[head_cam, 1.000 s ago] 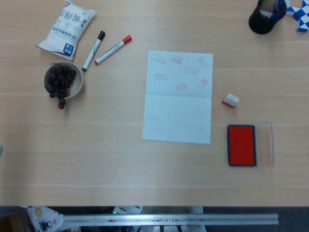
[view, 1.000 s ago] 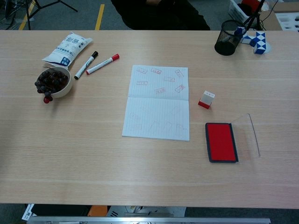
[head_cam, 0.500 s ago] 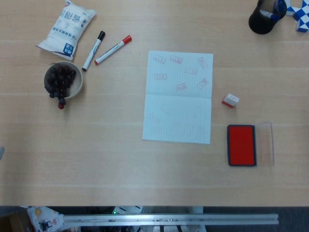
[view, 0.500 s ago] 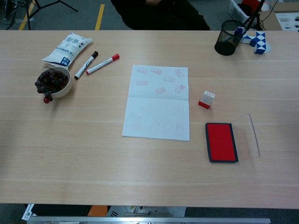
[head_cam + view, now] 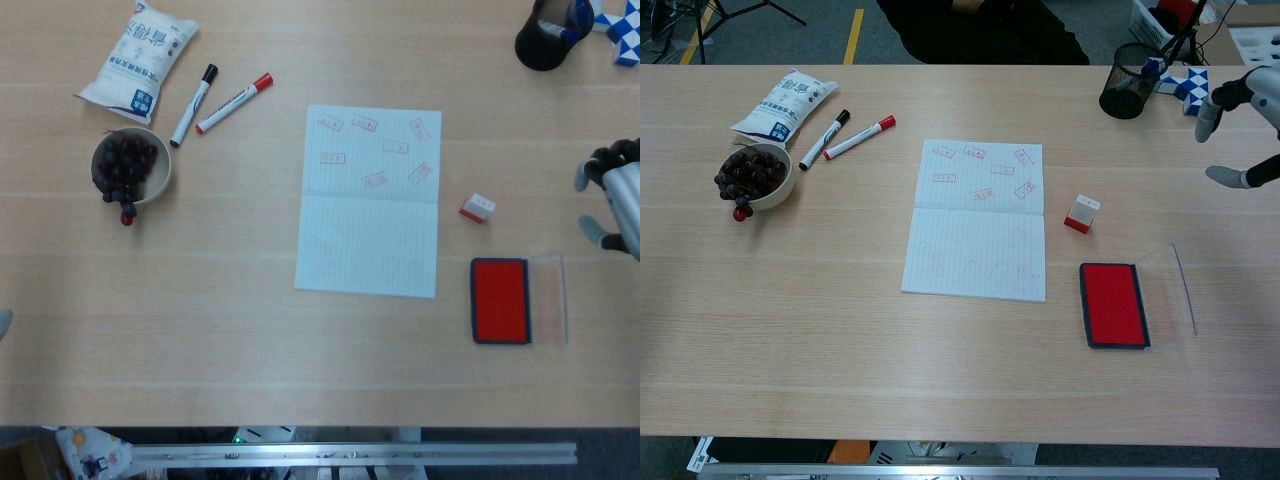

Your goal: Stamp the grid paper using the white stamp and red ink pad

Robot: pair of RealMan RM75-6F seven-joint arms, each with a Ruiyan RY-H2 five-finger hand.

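Observation:
The white stamp (image 5: 477,208) (image 5: 1081,213) with a red base stands on the table just right of the grid paper (image 5: 368,240) (image 5: 975,255). The paper's upper half bears several red marks. The red ink pad (image 5: 500,300) (image 5: 1113,304) lies open below the stamp, its clear lid (image 5: 550,298) (image 5: 1170,290) folded out to the right. My right hand (image 5: 615,195) (image 5: 1245,125) hovers at the right edge, fingers apart and holding nothing, well right of the stamp. Only a grey sliver shows at the head view's left edge (image 5: 2,322), perhaps my left hand.
A bowl of dark fruit (image 5: 130,165) (image 5: 753,175), two markers (image 5: 220,98) (image 5: 845,135) and a white bag (image 5: 140,55) (image 5: 783,103) lie at the far left. A black mesh cup (image 5: 543,38) (image 5: 1127,68) and a blue-white puzzle (image 5: 620,25) (image 5: 1185,88) stand at the far right.
My right hand has come into view at the right edge; it was absent before. The grey sliver at the left edge slid slightly down. Stamp, pad and paper have not moved.

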